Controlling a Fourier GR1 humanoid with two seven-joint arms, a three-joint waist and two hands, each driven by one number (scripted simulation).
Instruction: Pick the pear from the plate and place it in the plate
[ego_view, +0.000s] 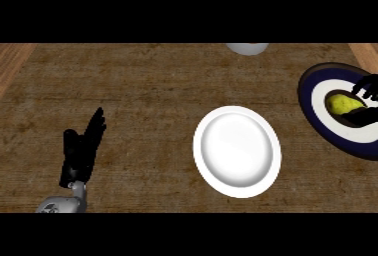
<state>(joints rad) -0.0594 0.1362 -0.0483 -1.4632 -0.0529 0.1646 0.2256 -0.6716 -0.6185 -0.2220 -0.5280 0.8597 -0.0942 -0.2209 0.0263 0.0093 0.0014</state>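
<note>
The right hand (363, 102) curls around a yellow pear (342, 104) on a dark-rimmed plate (311, 97) at right. A white plate (237, 151) sits mid-counter. The left hand (83, 147) rests open, lower left.

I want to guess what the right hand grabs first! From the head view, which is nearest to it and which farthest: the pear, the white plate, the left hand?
From the right hand:
1. Pear, on the dark plate at far right, with the fingers curled round it.
2. White plate, mid-counter.
3. Left hand, resting at far left.
</note>
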